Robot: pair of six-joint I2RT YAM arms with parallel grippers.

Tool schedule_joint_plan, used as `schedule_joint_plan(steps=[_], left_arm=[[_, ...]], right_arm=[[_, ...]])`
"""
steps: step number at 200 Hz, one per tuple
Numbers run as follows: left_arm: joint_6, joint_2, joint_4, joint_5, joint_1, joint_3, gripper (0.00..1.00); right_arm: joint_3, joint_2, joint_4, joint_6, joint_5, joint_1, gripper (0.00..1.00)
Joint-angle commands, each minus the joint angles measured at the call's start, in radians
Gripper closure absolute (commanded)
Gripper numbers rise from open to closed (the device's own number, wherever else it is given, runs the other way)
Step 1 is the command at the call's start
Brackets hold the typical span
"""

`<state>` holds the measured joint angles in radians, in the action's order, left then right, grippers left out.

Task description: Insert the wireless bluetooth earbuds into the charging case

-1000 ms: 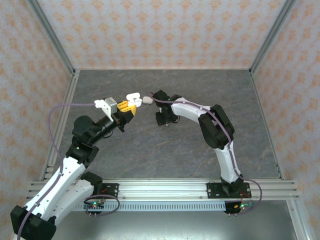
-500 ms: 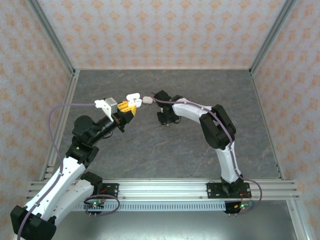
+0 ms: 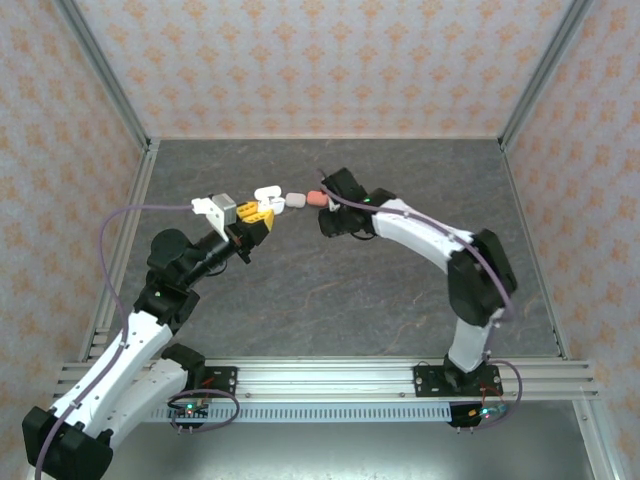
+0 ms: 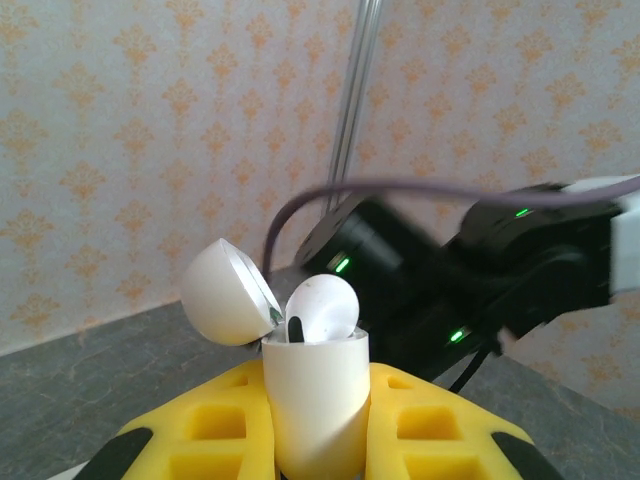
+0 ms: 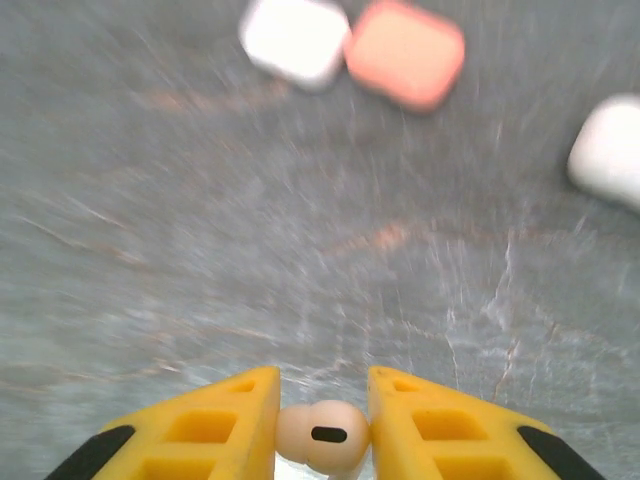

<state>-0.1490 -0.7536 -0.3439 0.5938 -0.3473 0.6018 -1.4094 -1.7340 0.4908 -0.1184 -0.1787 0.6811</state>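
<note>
My left gripper point(image 4: 315, 370) is shut on a white charging case point(image 4: 315, 400), held upright with its lid point(image 4: 225, 292) flipped open to the left. One white earbud point(image 4: 320, 308) sits in the case's top. In the top view this case point(image 3: 265, 198) hangs above the table's far middle, at the left gripper's point(image 3: 255, 212) tip. My right gripper point(image 5: 322, 380) is shut on a pale earbud point(image 5: 322, 435), pinched between its yellow fingers point(image 5: 230, 420) above the grey table. The right wrist point(image 3: 340, 200) is just right of the held case.
Closed cases lie on the table beyond the right gripper: a white one point(image 5: 295, 40), a coral-pink one point(image 5: 405, 68) touching it, and another white one point(image 5: 608, 150) further right. From above, the white point(image 3: 296, 200) and coral point(image 3: 316, 197) cases lie between the two grippers.
The right gripper has closed on an earbud and risen with it, its elbow swinging outward. That uncovers the coral case. The left arm holds still.
</note>
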Motion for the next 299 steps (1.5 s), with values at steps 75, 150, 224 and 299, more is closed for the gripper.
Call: schedule_joint_plan(steps=[75, 150, 224, 299], left_arm=[[-0.023, -0.035, -0.112, 0.035, -0.038, 0.044, 0.99], [-0.011, -0.049, -0.097, 0.021, -0.067, 0.06, 0.99], [-0.007, -0.046, -0.091, 0.014, -0.07, 0.062, 0.99], [0.0, -0.036, -0.078, 0.003, -0.07, 0.062, 0.99]], right_arm=[[0.029, 0.402, -0.369, -0.039, -0.078, 0.065, 0.71], [-0.006, 0.372, -0.443, -0.008, -0.06, 0.175, 0.71], [0.013, 0.347, -0.444, -0.043, -0.089, 0.19, 0.71], [0.051, 0.354, -0.451, -0.09, -0.133, 0.192, 0.71]])
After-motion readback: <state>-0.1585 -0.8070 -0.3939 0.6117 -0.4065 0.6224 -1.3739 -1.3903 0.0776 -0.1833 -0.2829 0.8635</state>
